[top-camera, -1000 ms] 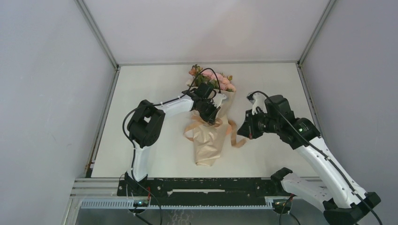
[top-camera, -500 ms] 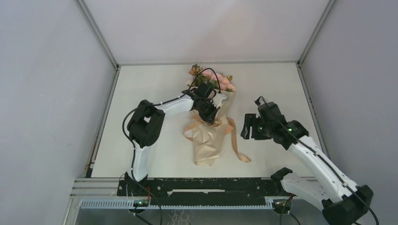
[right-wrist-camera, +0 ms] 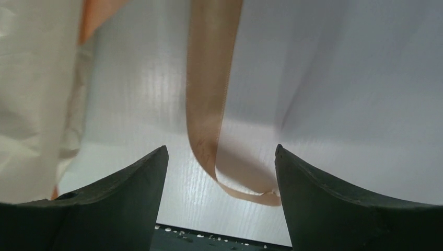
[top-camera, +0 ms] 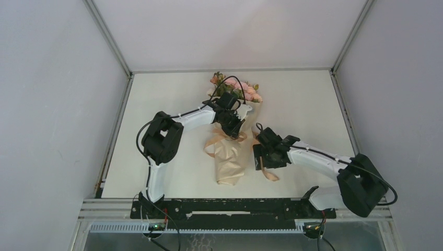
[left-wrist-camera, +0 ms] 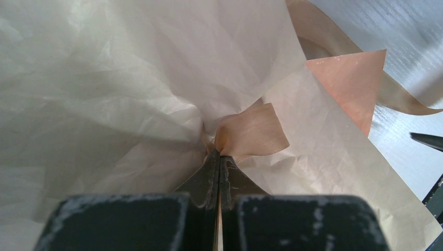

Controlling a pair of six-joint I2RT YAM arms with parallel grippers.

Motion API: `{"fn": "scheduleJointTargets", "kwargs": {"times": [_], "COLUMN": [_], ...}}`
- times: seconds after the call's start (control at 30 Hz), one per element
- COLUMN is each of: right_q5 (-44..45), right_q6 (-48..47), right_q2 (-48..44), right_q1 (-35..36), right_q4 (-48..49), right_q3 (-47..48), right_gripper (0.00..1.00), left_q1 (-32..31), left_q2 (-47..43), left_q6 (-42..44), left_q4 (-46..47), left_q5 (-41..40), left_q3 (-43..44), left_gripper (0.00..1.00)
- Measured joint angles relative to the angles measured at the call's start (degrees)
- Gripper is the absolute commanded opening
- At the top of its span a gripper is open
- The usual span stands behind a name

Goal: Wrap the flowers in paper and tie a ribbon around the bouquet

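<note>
Right gripper (right-wrist-camera: 220,157), jaws spread wide and empty, hovers over the loose tail of the ribbon (right-wrist-camera: 209,104) on the table (right-wrist-camera: 339,78) beside the paper (top-camera: 230,162) wrapping the flowers (top-camera: 241,90), and should straddle it squarely before pinching while the left gripper (left-wrist-camera: 219,164) clamps the ribbon at the waist.

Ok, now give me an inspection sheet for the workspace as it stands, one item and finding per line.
Surface: white table, no marks seen.
Job's things: flowers at the far end, wrapped in paper that narrows toward the arms; ribbon around the waist, one tail lying on the table to the right.
Clutter: nothing seen.
Grippers: left gripper shut on ribbon at the waist; right gripper open, low over the ribbon tail, not gripping it.
Cables: black cable arcs from the left wrist over the flowers.
Surroundings: grey walls on three sides.
</note>
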Motion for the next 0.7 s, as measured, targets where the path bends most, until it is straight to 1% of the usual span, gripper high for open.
{"fn": "scheduleJointTargets", "kwargs": {"times": [0.03, 0.07, 0.17, 0.2, 0.3, 0.43, 0.53, 0.6, 0.7], "right_q5": [0.0, -0.1, -0.2, -0.4, -1.8, -4.5, -11.4, -17.1, -22.9], "right_q6": [0.0, 0.2, 0.3, 1.0, 2.1, 3.2, 3.6, 3.8, 4.1], "right_q2": [1.2, 2.5, 5.1, 5.4, 5.4, 3.1, -0.8, -4.5, -11.0], "right_q1": [0.1, 0.2, 0.6, 0.6, 0.8, 1.7, 5.5, 8.7, 13.7], "right_q4": [0.7, 1.3, 2.4, 3.0, 3.9, 3.7, 0.2, -2.5, -6.6], "right_q3": [-0.4, -0.9, -1.4, -1.5, -1.7, -3.4, -4.9, -5.0, -4.3], "right_gripper": [0.75, 0.60, 0.03, 0.00, 0.00, 0.00, 0.00, 0.00, 0.00], "left_q1": [0.0, 0.0, 0.0, 0.0, 0.0, 0.1, 0.2, 0.3, 0.5], "left_q2": [0.0, 0.0, 0.0, 0.0, 0.0, 0.0, 0.0, 0.0, 0.0], "left_q6": [0.0, 0.0, 0.0, 0.0, 0.0, 0.0, 0.0, 0.0, 0.0], "left_q4": [0.0, 0.0, 0.0, 0.0, -0.1, -0.3, -0.8, -0.9, -1.0], "left_q5": [0.0, 0.0, 0.0, 0.0, 0.0, 0.0, -0.1, -0.1, 0.0], "left_q3": [0.0, 0.0, 0.0, 0.0, 0.0, 0.1, 0.7, 1.1, 1.4], "left_gripper": [0.00, 0.00, 0.00, 0.00, 0.00, 0.00, 0.00, 0.00, 0.00]}}
